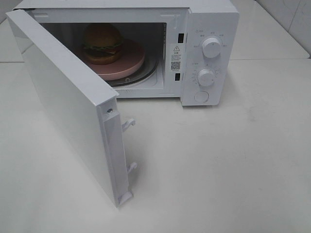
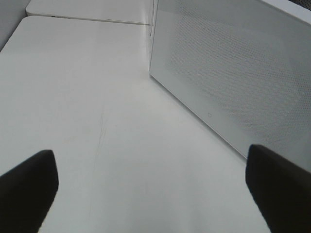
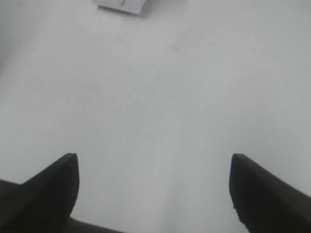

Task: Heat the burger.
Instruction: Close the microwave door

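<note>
Burger (image 1: 102,42) on pink plate (image 1: 132,68) inside white microwave (image 1: 214,24), door (image 1: 63,107) open, warning sticker (image 1: 176,57) with QR code, print unreadable, left gripper (image 2: 149,150) and right gripper (image 3: 153,156) spread, empty

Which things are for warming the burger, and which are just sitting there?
For the job: burger, pink plate under it, microwave, its open door, upper knob, lower knob.
Just there: the white table, warning sticker, round button below the knobs.

Burger (image 1: 102,42) on plate (image 1: 130,66), plate inside microwave (image 1: 214,19) at back of table (image 1: 233,160). Door (image 1: 63,102) standing out toward front left. Knobs (image 1: 211,47) on panel right of cavity.
</note>
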{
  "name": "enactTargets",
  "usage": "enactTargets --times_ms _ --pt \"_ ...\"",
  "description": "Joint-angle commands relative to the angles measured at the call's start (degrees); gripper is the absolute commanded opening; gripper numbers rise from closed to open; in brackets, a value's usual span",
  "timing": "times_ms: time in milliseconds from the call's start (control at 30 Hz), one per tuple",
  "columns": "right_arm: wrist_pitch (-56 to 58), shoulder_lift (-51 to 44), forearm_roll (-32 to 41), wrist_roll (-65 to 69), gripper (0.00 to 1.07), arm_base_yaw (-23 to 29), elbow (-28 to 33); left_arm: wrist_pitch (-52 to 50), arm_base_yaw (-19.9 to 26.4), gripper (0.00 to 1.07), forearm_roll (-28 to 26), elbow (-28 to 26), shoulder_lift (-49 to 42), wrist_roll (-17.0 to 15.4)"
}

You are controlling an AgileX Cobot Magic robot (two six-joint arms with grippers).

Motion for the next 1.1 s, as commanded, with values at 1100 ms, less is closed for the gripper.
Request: enactTargets --times_ms 1100 --pt "6.02 -23.03 1.15 3.78 0.76 -10.77 1.72 0.06 0.11 1.00 -0.06 0.11 -0.97 -0.23"
